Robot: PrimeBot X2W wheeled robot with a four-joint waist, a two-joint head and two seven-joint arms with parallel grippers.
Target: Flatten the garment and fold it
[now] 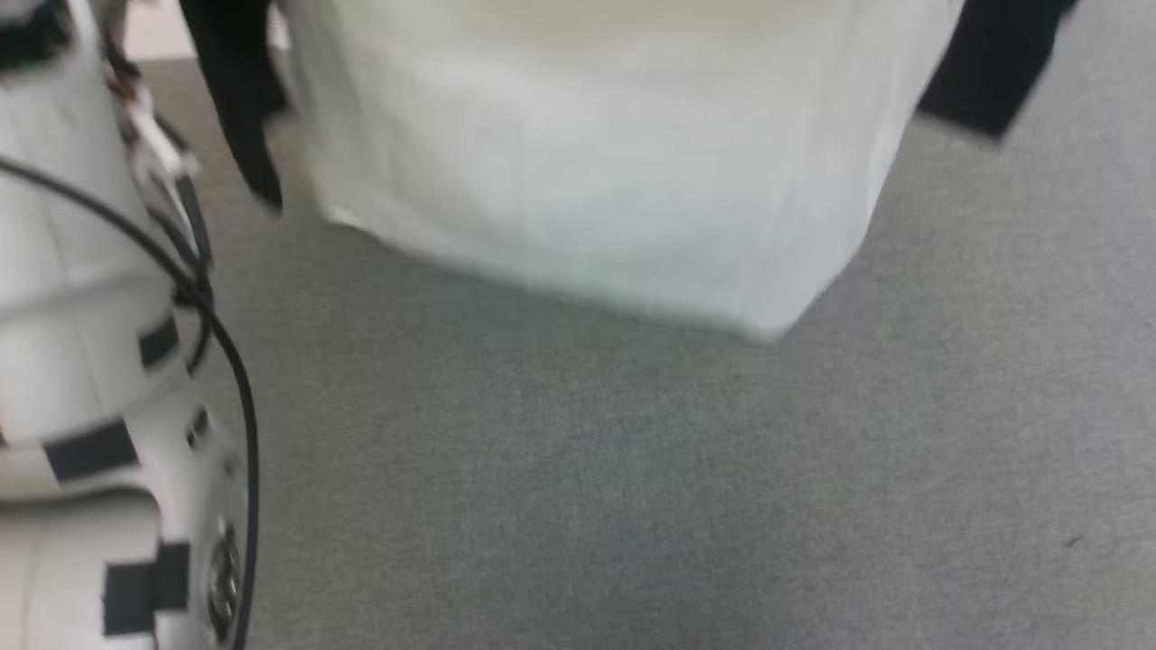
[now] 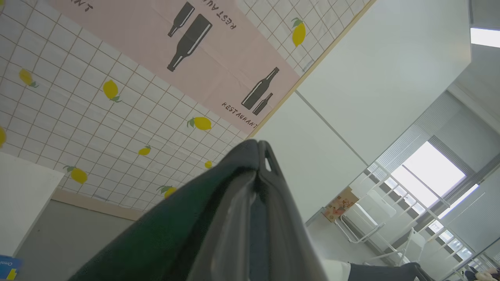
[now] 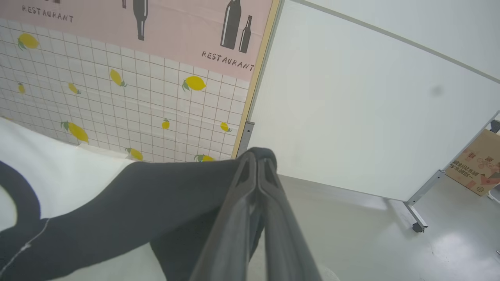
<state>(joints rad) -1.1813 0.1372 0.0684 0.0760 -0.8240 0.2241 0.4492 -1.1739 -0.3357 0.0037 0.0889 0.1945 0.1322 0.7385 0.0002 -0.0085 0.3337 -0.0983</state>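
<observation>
Carpet [image 1: 632, 506], garment [image 1: 614, 181] pinched — left claw [image 2: 261, 151], right claw [image 3: 257, 156]

The grey surface [image 1: 632, 506] lies open.
The hanging garment [image 1: 614, 181] spans the top; the pale forearm [image 1: 72, 361] and its black cable [image 1: 246, 388] block the left.

Spreading grey carpet [image 1: 632, 506] underfoot. Backing onto a white grid wall covering [image 3: 129, 105] dotted with yellow lemons, topped by a pink band [image 3: 175, 27] printed with dark bottles. Adjoining a plain white partition [image 3: 351, 117]. Letting in daylight through a bright window [image 2: 429, 175].
</observation>
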